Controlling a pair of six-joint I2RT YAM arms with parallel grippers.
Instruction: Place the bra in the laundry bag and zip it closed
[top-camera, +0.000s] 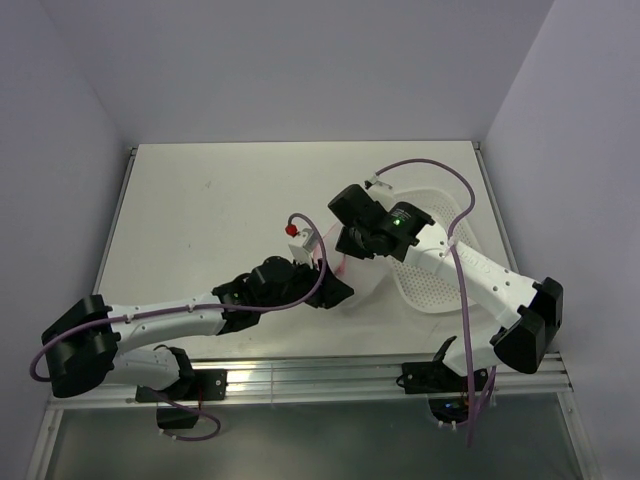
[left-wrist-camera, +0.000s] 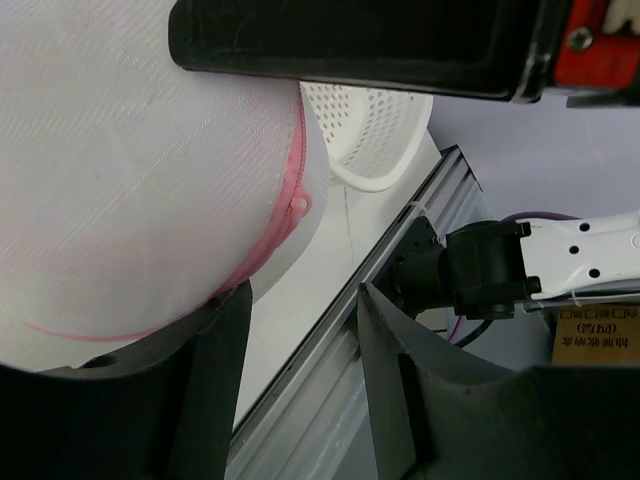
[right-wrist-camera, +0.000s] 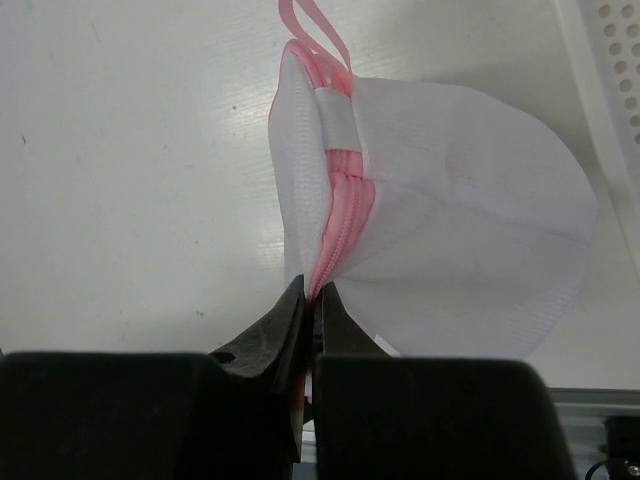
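Observation:
The laundry bag (top-camera: 362, 286), white mesh with a pink zipper (right-wrist-camera: 345, 205), is held up by my right gripper between the two arms. In the right wrist view the bag (right-wrist-camera: 450, 230) is right in front of my right gripper (right-wrist-camera: 318, 295), which is shut on the near end of the zipper. In the left wrist view the bag (left-wrist-camera: 130, 180) fills the left side and rests against one finger (left-wrist-camera: 215, 340). My left gripper (left-wrist-camera: 303, 290) is open, with only the table edge between its fingers. The bra is hidden from every view.
A white perforated plastic basket (top-camera: 440, 280) lies right of the bag, and also shows in the left wrist view (left-wrist-camera: 375, 130) and the right wrist view (right-wrist-camera: 610, 60). The table's metal front rail (left-wrist-camera: 330, 370) runs just below the left gripper.

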